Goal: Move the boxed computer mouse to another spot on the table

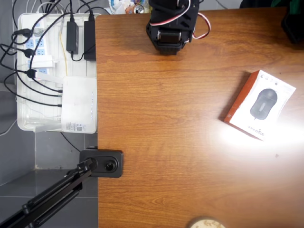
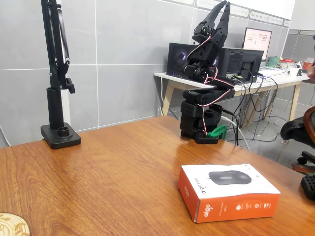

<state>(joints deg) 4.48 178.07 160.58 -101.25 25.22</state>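
Mouse box (image 1: 261, 105) lies flat on table (image 1: 171, 142), picture side up, w/ black mouse printed on white face and orange-red side edges; in overhead view it sits at right, turned at an angle, bright glare on wood just below it; in fixed view box (image 2: 229, 191) is at front right, orange side w/ small lettering facing camera. Arm base (image 2: 199, 120) stands at far edge of table, well apart from box; arm folded up, end effector (image 2: 217, 14) raised high, pointing upward, fingers only a little apart, nothing between them; red and white wires run down arm. In overhead view arm (image 1: 171, 26) shows at top centre; fingers can't be made out there. Black lamp-type stand (image 2: 58, 73) w/ spring sits clamped at far left of table in fixed view; its square black foot (image 1: 102, 163) shows at table's left edge from above. White tray (image 1: 28, 109) beside table, left in overhead view, holds power strip, black adapters, cables and white router (image 1: 78, 102). Round wooden coaster (image 2: 12, 225) at table's near left corner in fixed view.
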